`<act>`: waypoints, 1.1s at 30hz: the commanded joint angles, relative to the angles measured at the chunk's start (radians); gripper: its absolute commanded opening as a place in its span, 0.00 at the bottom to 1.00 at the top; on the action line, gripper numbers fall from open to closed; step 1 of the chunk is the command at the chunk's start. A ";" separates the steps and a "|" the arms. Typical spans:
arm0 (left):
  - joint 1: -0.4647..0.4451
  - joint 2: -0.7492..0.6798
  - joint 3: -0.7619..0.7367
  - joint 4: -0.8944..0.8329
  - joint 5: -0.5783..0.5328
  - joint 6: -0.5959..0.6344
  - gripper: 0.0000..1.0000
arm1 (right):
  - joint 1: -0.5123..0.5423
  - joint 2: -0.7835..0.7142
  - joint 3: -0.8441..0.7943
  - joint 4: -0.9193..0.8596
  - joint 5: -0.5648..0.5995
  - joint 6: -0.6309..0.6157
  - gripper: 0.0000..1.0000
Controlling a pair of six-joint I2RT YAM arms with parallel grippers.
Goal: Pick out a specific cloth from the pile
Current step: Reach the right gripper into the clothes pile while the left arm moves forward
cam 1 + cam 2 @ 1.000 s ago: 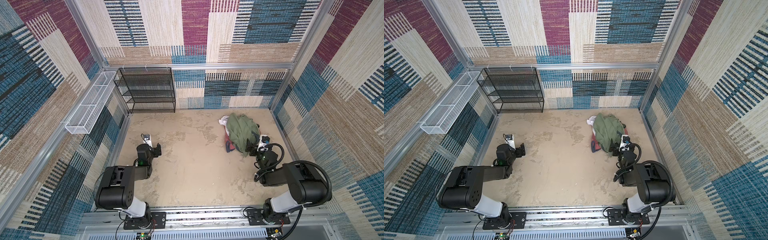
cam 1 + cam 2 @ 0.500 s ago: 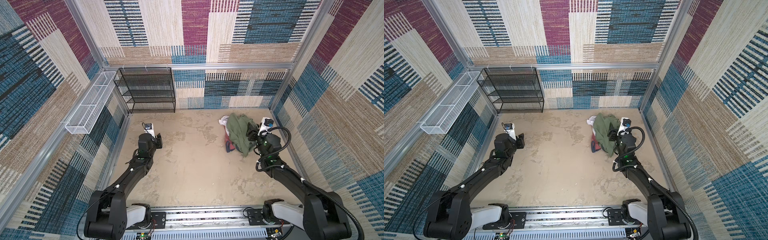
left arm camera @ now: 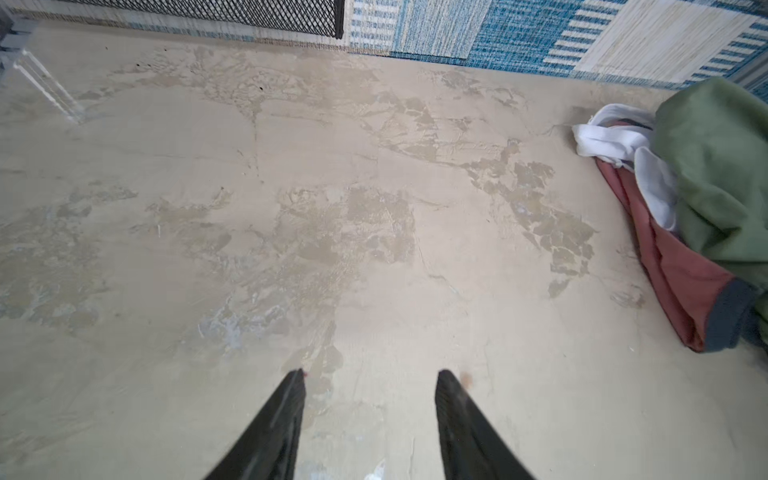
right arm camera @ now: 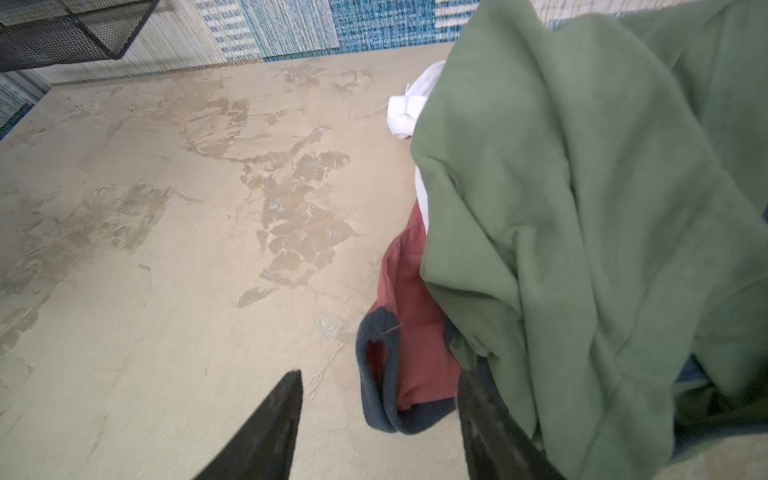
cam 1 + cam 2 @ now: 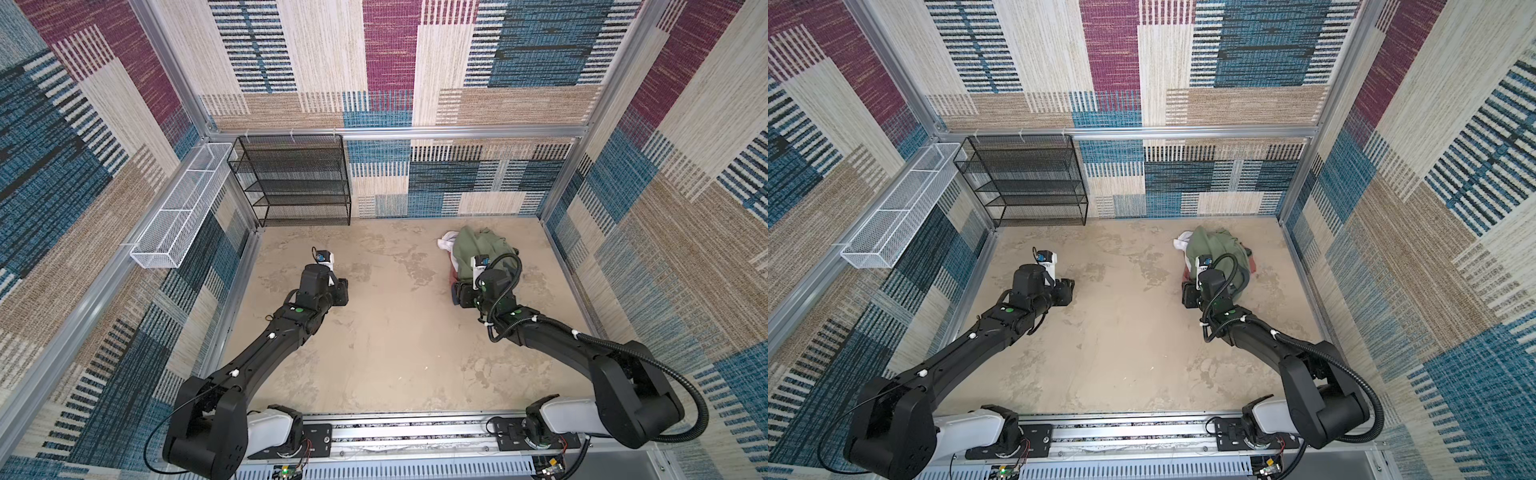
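Navy-trimmed sleeve of the faded brick-red T-shirt is seen between the open right hand's jaws, lower centre; the open, empty left hand is well apart.

No readable text, labels or numbers anywhere.

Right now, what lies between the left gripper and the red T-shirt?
Only bare tabletop separates the left gripper from the red T-shirt, as the left wrist view shows.
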 commanded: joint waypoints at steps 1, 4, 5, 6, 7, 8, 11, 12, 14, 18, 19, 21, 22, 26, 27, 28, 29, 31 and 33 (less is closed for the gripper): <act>-0.004 -0.003 0.001 -0.018 0.027 -0.041 0.54 | 0.002 0.038 0.026 -0.005 0.003 0.028 0.63; -0.008 -0.007 0.001 -0.018 0.037 -0.045 0.54 | 0.002 0.074 0.046 -0.014 -0.003 0.030 0.63; -0.008 -0.010 -0.002 -0.019 0.038 -0.045 0.54 | 0.002 0.082 0.046 -0.008 -0.010 0.030 0.63; -0.008 -0.014 -0.004 -0.021 0.040 -0.045 0.54 | 0.002 0.092 0.047 -0.001 -0.017 0.031 0.62; -0.009 -0.020 -0.005 -0.028 0.040 -0.042 0.54 | 0.002 0.103 0.049 0.006 -0.020 0.031 0.62; -0.009 -0.025 -0.005 -0.035 0.039 -0.040 0.54 | 0.002 0.113 0.052 0.008 -0.016 0.031 0.62; -0.011 -0.051 -0.017 -0.057 0.032 -0.046 0.54 | 0.002 0.152 0.075 0.002 0.001 0.031 0.59; -0.010 -0.063 -0.027 -0.056 0.028 -0.050 0.54 | 0.002 0.165 0.084 0.001 0.004 0.030 0.57; -0.011 -0.081 -0.046 -0.047 0.020 -0.053 0.54 | 0.002 0.189 0.100 0.001 0.002 0.024 0.57; -0.010 -0.074 -0.048 -0.019 -0.009 -0.042 0.54 | 0.003 0.245 0.132 -0.002 0.014 0.019 0.55; -0.011 -0.066 -0.041 -0.019 -0.007 -0.039 0.54 | 0.002 0.258 0.140 -0.005 0.016 0.020 0.54; -0.011 -0.044 -0.022 -0.019 0.004 -0.035 0.54 | 0.001 0.283 0.155 -0.004 0.009 0.023 0.51; -0.010 -0.035 -0.012 -0.018 0.008 -0.033 0.54 | 0.002 0.291 0.164 -0.004 0.006 0.023 0.49; -0.010 -0.010 0.010 -0.031 0.031 -0.024 0.54 | 0.003 0.312 0.188 -0.014 0.015 0.029 0.39; -0.011 -0.012 0.011 -0.038 0.031 -0.021 0.54 | 0.003 0.314 0.189 -0.013 0.018 0.031 0.35; -0.011 -0.015 0.009 -0.043 0.027 -0.020 0.54 | 0.003 0.314 0.192 -0.012 0.017 0.032 0.32; -0.011 -0.022 0.004 -0.049 0.022 -0.020 0.54 | 0.003 0.316 0.195 -0.014 0.018 0.032 0.24; -0.011 -0.036 -0.012 -0.043 0.013 -0.021 0.54 | 0.004 0.317 0.196 -0.018 0.021 0.036 0.03; -0.011 -0.050 -0.033 -0.027 0.001 -0.027 0.54 | 0.003 0.311 0.200 -0.023 0.023 0.035 0.00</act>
